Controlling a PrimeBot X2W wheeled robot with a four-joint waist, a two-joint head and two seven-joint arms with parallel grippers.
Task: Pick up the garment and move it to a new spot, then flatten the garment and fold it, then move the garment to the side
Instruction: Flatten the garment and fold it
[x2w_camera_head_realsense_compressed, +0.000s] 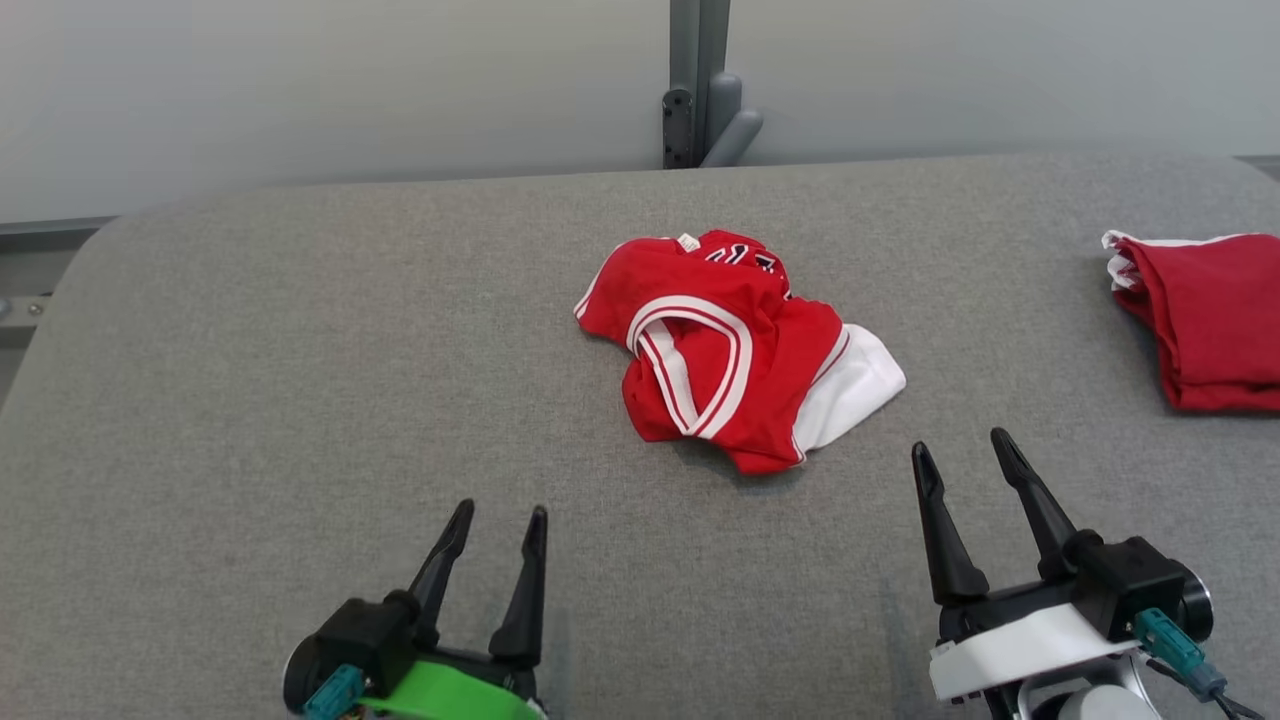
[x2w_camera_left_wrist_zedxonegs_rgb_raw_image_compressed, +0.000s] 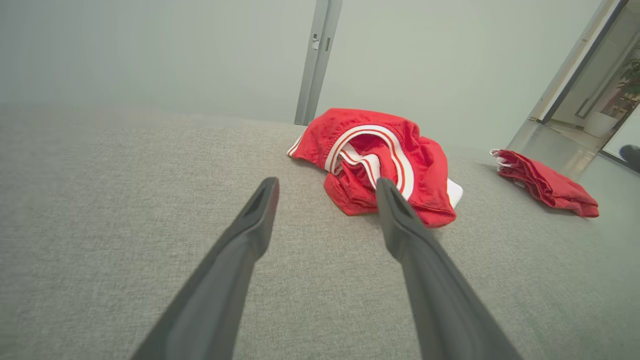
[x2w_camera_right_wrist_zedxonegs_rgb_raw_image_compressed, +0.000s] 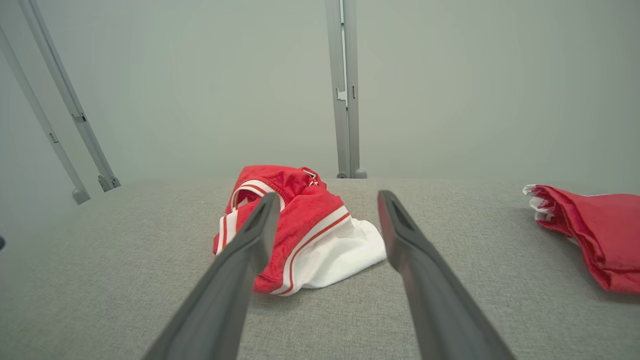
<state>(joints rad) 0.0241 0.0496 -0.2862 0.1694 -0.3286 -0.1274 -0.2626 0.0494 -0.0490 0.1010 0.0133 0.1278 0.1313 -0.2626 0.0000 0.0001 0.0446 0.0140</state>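
Left gripper: The black left gripper (x2w_camera_head_realsense_compressed: 502, 510), with a green band behind its two long dark fingers, is nearest to the robot, low on its left side. The fingers are spread wide apart and there is nothing between them. They point up the table, toward the clothes.

Right gripper: The black right gripper (x2w_camera_head_realsense_compressed: 960, 443), with a white band behind its fingers, is on the robot's right side and reaches a bit farther up the table. Its two fingers are spread wide too, with nothing in them. The tips stop short of the clothes and do not touch them.

Table: The soft grey cloth table top (x2w_camera_head_realsense_compressed: 250, 400) lies flat under both grippers and has round corners at the far end.

Garment: The red garment (x2w_camera_head_realsense_compressed: 730, 350) is a small shiny cloth top with white stripes and a white part on one side. It lies in a crumpled heap near the middle of the table, past both grippers. It is closer to the right gripper than to the left one. The white part is on the side by the right gripper.

Other cloth: A folded red cloth (x2w_camera_head_realsense_compressed: 1215, 320) with a bit of white at its edge lies by the right edge of the table, well apart from the heap.

Post: A thin grey metal post (x2w_camera_head_realsense_compressed: 697, 80) stands just behind the far edge of the table.

Wall: A plain pale wall (x2w_camera_head_realsense_compressed: 300, 90) is farthest back.
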